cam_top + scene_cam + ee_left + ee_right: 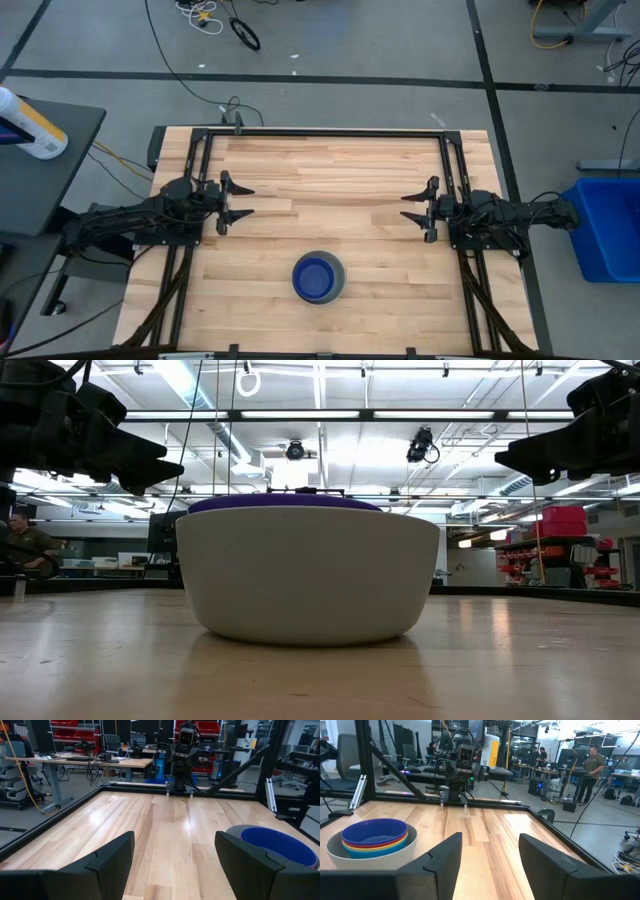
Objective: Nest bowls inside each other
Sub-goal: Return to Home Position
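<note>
The bowls stand nested in one stack (319,278) near the table's front edge, about midway between my arms. The pale grey bowl (305,580) rests on its base on the wood. The dark blue bowl (374,831) sits on top, with yellow and red rims (375,847) showing under it. My left gripper (250,201) hovers open at the table's left side, pointing level toward the middle. My right gripper (405,207) hovers at the right side, also level and open, its fingers (445,852) closer together than the left ones (112,857). Nothing lies between either pair.
A black metal frame (330,132) runs along the table's far, left and right edges. Bare wood (330,190) lies between the two grippers and beyond the stack. A blue bin (605,225) stands on the floor to the right of the table.
</note>
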Robot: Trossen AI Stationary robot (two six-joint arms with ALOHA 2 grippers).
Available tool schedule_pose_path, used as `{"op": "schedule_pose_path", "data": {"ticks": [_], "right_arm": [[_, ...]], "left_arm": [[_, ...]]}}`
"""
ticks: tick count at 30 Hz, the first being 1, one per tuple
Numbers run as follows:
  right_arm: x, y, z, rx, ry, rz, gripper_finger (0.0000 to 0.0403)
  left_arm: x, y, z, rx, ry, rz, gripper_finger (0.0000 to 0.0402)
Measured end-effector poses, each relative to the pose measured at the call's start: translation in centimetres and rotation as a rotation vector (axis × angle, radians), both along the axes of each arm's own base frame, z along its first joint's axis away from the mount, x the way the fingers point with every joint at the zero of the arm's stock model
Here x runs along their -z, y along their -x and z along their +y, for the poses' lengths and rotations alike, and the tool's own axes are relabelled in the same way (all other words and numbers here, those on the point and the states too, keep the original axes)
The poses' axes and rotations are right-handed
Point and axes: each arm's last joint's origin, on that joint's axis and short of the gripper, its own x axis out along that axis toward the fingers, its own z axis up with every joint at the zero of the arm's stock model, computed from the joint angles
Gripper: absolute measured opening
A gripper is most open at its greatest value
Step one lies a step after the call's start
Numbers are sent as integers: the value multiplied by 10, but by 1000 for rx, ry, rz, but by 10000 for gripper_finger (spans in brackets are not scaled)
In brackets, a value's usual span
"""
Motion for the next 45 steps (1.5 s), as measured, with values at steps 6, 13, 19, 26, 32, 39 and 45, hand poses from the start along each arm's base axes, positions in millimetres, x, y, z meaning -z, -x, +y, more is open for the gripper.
{"op": "schedule_pose_path", "data": {"ticks": [6,13,19,26,32,39,45], "right_arm": [[0,0,0,0,0,0,193],[0,0,0,0,0,0,180],[0,0,0,0,0,0,172],[0,0,0,0,0,0,163],[0,0,0,0,0,0,156],[0,0,0,0,0,0,161],[0,0,0,0,0,0,170]], "left_arm": [[0,0,0,0,1,0,286],[0,0,0,-1,1,0,286],[0,0,0,0,0,0,286],[0,0,0,-1,0,0,286],[0,0,0,-1,1,0,286],[0,0,0,0,2,0,286],[0,0,0,-1,2,0,286]]}}
